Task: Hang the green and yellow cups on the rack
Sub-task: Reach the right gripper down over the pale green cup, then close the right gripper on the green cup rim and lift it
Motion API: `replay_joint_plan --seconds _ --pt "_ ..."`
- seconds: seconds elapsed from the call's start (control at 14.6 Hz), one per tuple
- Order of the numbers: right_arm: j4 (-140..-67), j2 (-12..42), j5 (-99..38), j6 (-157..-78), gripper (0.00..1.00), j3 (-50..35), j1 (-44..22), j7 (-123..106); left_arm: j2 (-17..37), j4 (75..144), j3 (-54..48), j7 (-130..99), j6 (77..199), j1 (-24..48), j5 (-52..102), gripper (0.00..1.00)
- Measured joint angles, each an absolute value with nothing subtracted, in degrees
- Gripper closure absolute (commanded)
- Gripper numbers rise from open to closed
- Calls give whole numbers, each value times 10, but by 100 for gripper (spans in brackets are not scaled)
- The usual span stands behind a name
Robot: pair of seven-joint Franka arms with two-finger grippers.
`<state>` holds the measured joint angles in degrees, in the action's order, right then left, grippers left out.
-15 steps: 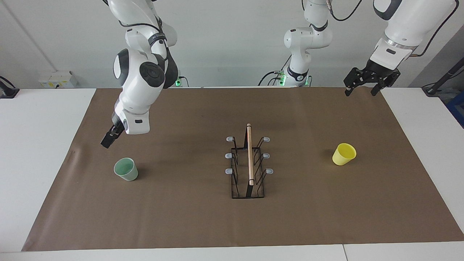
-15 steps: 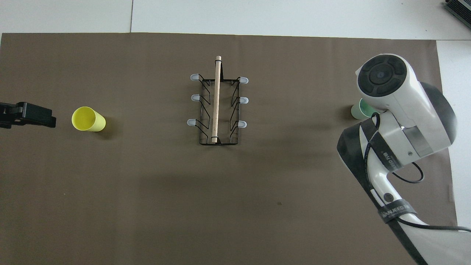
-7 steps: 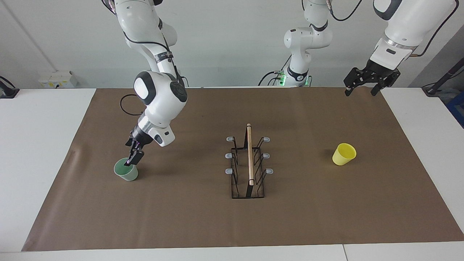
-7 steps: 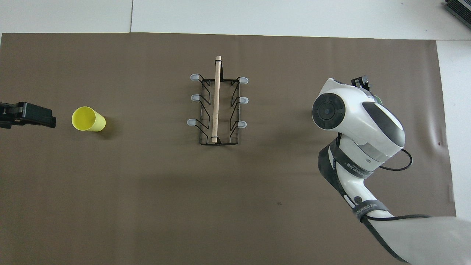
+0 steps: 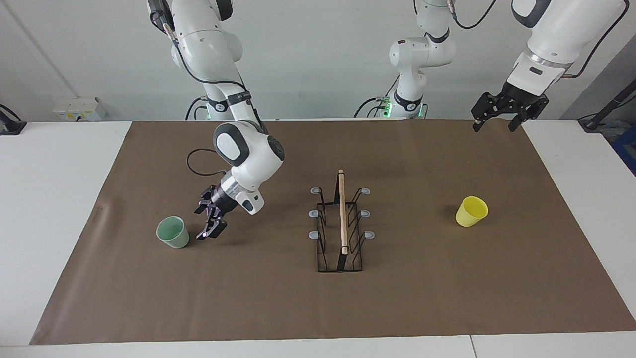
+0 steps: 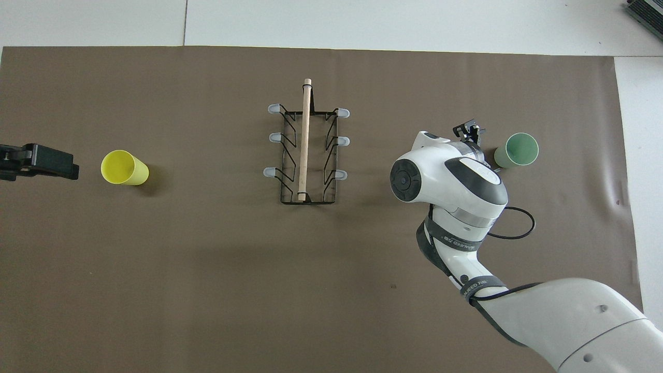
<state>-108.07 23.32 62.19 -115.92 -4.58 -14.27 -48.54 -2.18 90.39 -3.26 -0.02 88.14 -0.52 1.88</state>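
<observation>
Grabbing the green cup point(image 5: 173, 232) comes first: the right tool point(image 5: 210, 224), open and empty, hangs just beside it on the surface point(image 5: 278, 298), rack point(image 5: 341, 223) side. Straddle the wall squarely. Left tool point(image 5: 509, 115) waits, open; yellow cup point(image 5: 471, 211) untouched.

open mat between rack point(image 5: 341, 223) and each cup

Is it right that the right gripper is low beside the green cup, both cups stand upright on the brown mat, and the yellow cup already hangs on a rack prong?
Not quite. The yellow cup is not on the rack: the facing view shows it standing on the brown mat toward the left arm's end, apart from the prongs. The rest holds: the right gripper is low beside the green cup, and both cups are upright.
</observation>
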Motion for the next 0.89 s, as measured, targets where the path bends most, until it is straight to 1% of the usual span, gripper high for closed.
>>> replay_joint_plan --seconds 0.41,0.68,0.89 --pt "-1095 250 622 -1161 0 -45 -139 -436 -22 904 -33 0 881 -5 19 0" --pt "-1120 250 630 -1187 0 -44 -129 -414 -22 904 -33 0 881 -5 19 0" --pt "-1126 250 639 -1197 0 -43 -121 -411 -22 904 -33 0 881 -5 19 0"
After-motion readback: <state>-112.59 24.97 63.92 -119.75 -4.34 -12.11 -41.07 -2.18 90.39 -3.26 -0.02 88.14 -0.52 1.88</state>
